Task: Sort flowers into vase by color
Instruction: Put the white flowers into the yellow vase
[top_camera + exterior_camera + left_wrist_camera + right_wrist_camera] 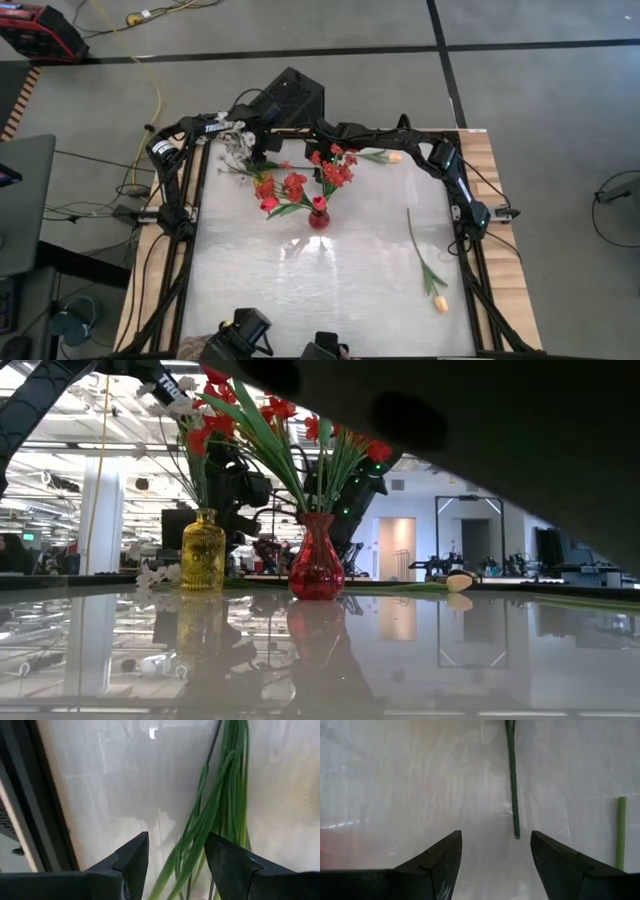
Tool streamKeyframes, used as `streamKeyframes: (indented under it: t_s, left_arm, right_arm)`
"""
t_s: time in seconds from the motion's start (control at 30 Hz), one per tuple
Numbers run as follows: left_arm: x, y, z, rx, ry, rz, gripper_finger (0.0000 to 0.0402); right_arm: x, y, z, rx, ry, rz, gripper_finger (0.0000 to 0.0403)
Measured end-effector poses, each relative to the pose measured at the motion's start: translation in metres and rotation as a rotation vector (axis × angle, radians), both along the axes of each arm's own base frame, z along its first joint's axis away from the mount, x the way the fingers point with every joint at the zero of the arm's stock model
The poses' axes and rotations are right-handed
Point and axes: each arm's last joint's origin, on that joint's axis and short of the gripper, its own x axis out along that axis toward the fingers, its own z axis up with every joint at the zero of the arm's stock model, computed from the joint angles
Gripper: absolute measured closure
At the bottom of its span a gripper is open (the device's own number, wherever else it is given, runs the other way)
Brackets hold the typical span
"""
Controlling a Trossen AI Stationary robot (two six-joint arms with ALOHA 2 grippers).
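A red vase [318, 217] stands mid-table and holds bushy red flowers [295, 185] on green stems; it also shows in the low view [316, 568]. A yellow vase [203, 550] stands toward the far left with white sprays [232, 150] in it. My left gripper [240, 135] hovers low behind that vase. It is open, and in its wrist view [175, 865] green stalks [220, 805] run between its fingers. My right gripper [330, 135] is open above the table's far side, and a green stem [512, 780] lies ahead of it [495, 855]. Two peach tulips [440, 303] [395, 157] lie flat on the table.
White blossoms [155, 573] lie on the table beside the yellow vase. A second stem end [621, 832] shows near the right gripper. The table is framed by black rails [195, 230]. A black box [292, 95] sits beyond the far edge. The glossy tabletop [330, 290] stretches toward the near edge.
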Motion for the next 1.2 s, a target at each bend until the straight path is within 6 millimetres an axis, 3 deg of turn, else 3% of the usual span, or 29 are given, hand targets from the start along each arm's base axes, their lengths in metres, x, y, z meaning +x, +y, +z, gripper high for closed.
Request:
streamKeyframes:
  t_s: [0.3, 0.43, 0.57, 0.73, 1.2]
  left_arm:
    - [0.002, 0.002, 0.000, 0.021, -0.019, -0.006, 0.0222]
    - [0.001, 0.003, -0.001, 0.019, -0.027, 0.000, 0.0241]
    - [-0.002, -0.001, -0.009, 0.009, -0.008, 0.010, 0.0286]
    - [-0.004, -0.002, -0.010, 0.017, 0.016, 0.028, 0.0379]
    - [-0.001, 0.005, 0.048, 0.153, -0.088, 0.042, 0.0401]
  right_arm:
    - [0.000, 0.000, 0.000, 0.000, -0.001, 0.002, 0.0139]
    - [0.000, 0.000, 0.000, 0.001, -0.001, 0.000, 0.0139]
    - [-0.001, 0.000, 0.002, 0.001, 0.002, 0.002, 0.0139]
    - [-0.005, 0.002, 0.017, -0.012, -0.009, 0.011, 0.0139]
    - [-0.034, 0.008, 0.075, -0.014, 0.004, -0.001, 0.0139]
